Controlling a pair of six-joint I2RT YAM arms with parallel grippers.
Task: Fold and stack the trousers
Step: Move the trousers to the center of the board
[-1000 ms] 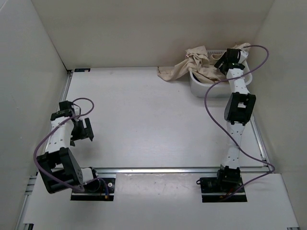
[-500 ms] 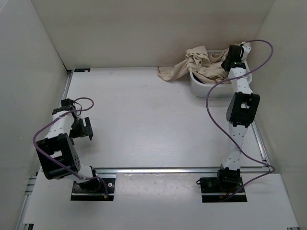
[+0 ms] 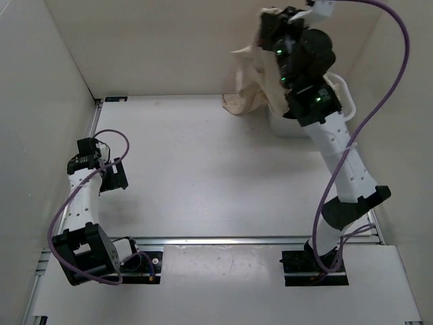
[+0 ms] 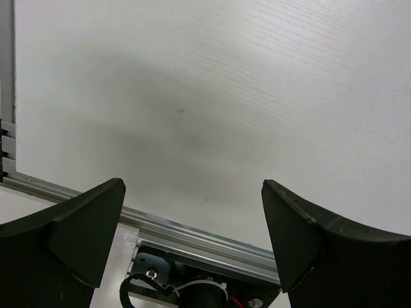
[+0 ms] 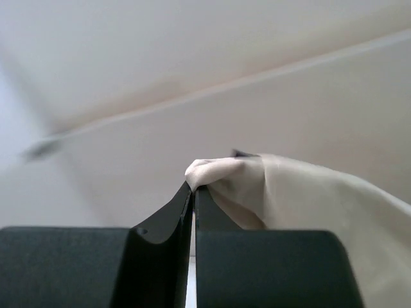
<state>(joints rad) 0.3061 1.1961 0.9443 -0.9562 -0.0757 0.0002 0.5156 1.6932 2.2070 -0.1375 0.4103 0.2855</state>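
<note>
The light beige trousers (image 3: 249, 76) hang in the air at the back right, and their lower end trails on the table near the back wall. High above the table, my right gripper (image 3: 269, 26) is shut on their top fold. In the right wrist view the gripper (image 5: 194, 187) pinches a bunched edge of the trousers (image 5: 295, 196), with a small dark label (image 5: 241, 153) just above the fold. My left gripper (image 3: 116, 177) hovers low over the left side of the table, far from the cloth. Its jaws (image 4: 192, 192) stand open with nothing between them.
A white basket (image 3: 276, 126) stands at the back right, mostly hidden behind my right arm. White walls enclose the table on three sides. An aluminium rail (image 3: 237, 239) runs along the near edge, also seen as the rail (image 4: 212, 240) below my left gripper. A purple cable (image 3: 396, 40) loops beside the right arm.
My right gripper shut on the trousers in the basket and lifted them high toward the camera. The left arm shifted slightly back and to the left, still open.
</note>
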